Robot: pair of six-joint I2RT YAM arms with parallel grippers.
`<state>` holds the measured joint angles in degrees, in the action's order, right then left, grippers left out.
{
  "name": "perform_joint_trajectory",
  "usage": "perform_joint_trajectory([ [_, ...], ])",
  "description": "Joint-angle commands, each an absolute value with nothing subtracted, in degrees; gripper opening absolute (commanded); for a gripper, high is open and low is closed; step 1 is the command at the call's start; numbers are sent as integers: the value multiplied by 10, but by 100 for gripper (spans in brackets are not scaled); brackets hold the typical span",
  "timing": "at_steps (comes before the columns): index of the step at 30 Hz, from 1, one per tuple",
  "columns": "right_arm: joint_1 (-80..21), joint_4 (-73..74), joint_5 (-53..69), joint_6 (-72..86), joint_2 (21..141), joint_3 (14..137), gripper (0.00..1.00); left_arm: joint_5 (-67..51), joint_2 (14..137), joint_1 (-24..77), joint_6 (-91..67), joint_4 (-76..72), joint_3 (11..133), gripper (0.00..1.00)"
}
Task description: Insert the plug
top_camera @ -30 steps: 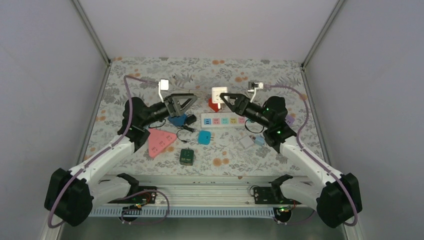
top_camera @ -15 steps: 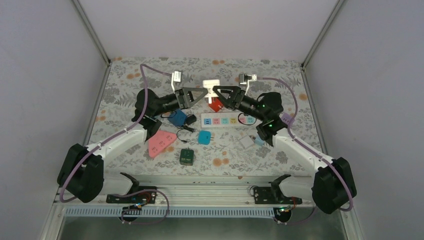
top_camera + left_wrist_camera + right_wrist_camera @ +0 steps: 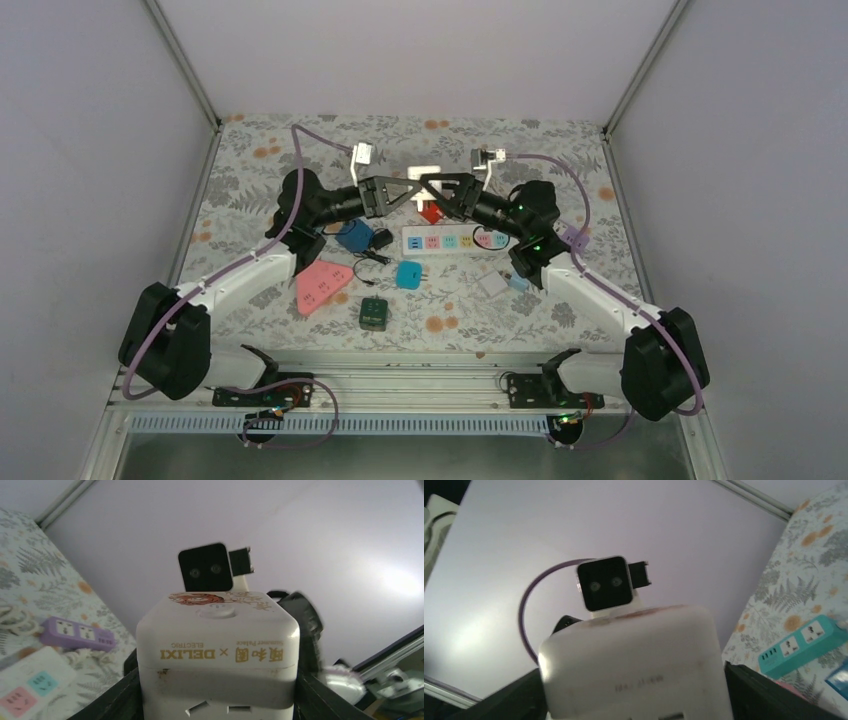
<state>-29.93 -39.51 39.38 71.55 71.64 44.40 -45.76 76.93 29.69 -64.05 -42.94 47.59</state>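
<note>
A white cube socket [image 3: 424, 171] marked DELIXI hangs in the air above the back middle of the table. My left gripper [image 3: 414, 186] and right gripper [image 3: 433, 184] meet on it from either side. In the left wrist view the cube [image 3: 217, 645] fills the space between my left gripper's [image 3: 217, 690] dark fingers, which touch its sides. In the right wrist view the same cube [image 3: 634, 660] sits between my right gripper's [image 3: 634, 695] fingers. A red plug block [image 3: 431, 212] lies on the table below. The white power strip [image 3: 450, 240] lies just in front of it.
On the flowered cloth lie a blue adapter [image 3: 353, 236], a black plug with cable [image 3: 380, 240], a pink triangular strip [image 3: 320, 286], a teal block [image 3: 408, 274], a dark green block [image 3: 374, 314], a white square [image 3: 493, 285] and a purple strip [image 3: 578, 240].
My right gripper has raised the white cube and carried it left. My left gripper has swung right from open and empty to flank the cube.
</note>
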Motion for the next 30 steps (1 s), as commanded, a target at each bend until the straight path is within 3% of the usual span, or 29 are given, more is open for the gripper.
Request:
perform_joint_trajectory([
  [1,-297,-285,384,598,699,481,94,-473,761,294,-485,-323,516,32],
  [5,-268,-84,368,414,716,550,100,-444,775,283,-276,-160,566,31],
  [11,-216,39,427,138,752,646,100,-447,791,279,-14,-33,611,33],
  [13,-187,47,428,115,786,701,98,-415,790,276,25,-34,612,34],
  [15,-167,51,517,59,812,737,97,-432,795,267,75,-15,624,33],
  [20,-171,181,602,-177,832,767,99,-482,807,254,180,85,676,33],
  [25,-203,250,620,-313,820,755,100,-502,814,254,264,159,708,34],
  [30,-243,244,544,-336,830,762,100,-521,837,256,311,229,749,34],
])
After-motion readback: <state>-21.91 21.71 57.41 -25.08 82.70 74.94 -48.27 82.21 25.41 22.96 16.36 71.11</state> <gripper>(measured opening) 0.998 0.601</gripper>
